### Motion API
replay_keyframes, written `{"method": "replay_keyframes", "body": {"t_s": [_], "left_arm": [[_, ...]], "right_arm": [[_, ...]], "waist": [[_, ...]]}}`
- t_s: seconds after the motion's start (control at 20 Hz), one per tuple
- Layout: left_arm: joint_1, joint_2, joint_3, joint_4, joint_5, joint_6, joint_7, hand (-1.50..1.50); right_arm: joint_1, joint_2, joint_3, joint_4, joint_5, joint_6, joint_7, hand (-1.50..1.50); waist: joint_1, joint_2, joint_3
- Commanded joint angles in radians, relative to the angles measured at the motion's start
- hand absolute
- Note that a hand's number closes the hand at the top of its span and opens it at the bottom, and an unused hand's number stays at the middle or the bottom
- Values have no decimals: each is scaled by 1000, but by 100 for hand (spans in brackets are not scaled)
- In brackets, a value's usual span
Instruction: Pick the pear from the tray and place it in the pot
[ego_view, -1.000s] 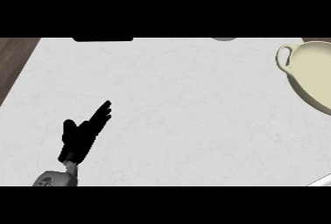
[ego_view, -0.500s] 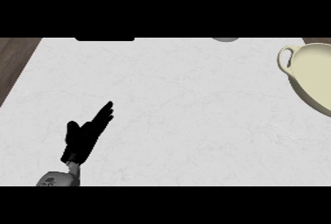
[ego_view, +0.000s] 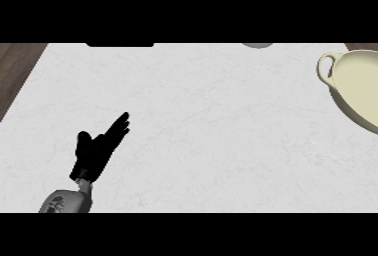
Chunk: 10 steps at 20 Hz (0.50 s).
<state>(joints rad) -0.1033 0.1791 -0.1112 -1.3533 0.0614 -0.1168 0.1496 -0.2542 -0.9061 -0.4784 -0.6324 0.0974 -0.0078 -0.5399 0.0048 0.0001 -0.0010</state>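
- One hand (ego_view: 97, 152) shows in the head view: the left hand, black, at the lower left, on a grey forearm (ego_view: 68, 201) that enters from the lower edge.
- Its fingers are straight and lie close together, slanting up and to the right; the thumb stands a little apart on the left side. It holds nothing and is curled round nothing.
- One pot (ego_view: 358, 87) is in view, cream in colour, at the right edge and cut off by it. Only its left part shows, with one loop handle (ego_view: 325, 67) on its upper left rim.
- What shows of the pot's inside holds nothing; the rest is out of view.
- No pear and no tray can be seen in this view, so where the pear lies cannot be told. The right hand is out of view too.
- One white marbled table (ego_view: 207, 125) fills most of the view. Its left edge runs slanting, with a strip of dark wood floor (ego_view: 16, 70) beyond it.
- Two things sit at the table's far edge, both cut off: one dark flat shape (ego_view: 119, 44) toward the left, and one small grey round shape (ego_view: 256, 45) toward the right. What they are cannot be told.
- The hand and the pot are well apart, with a wide stretch of bare table top between them.
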Motion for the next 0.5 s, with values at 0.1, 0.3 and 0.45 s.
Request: {"method": "replay_keyframes", "body": {"t_s": [0.1, 0.3, 0.45], "left_arm": [[-1, -24, -14, -8, -17, 1, -1, 0], [27, -8, -4, -50, -2, -15, 19, 0], [-17, -3, 13, -11, -4, -25, 8, 0]], "right_arm": [[-176, -53, 121, -4, 112, 0, 189, 150], [-318, -32, 220, -6, 199, 1, 336, 150], [-384, 20, 285, 68, 289, -57, 365, 150]], "waist": [[14, 3, 1], [27, 4, 1], [33, 9, 2]]}}
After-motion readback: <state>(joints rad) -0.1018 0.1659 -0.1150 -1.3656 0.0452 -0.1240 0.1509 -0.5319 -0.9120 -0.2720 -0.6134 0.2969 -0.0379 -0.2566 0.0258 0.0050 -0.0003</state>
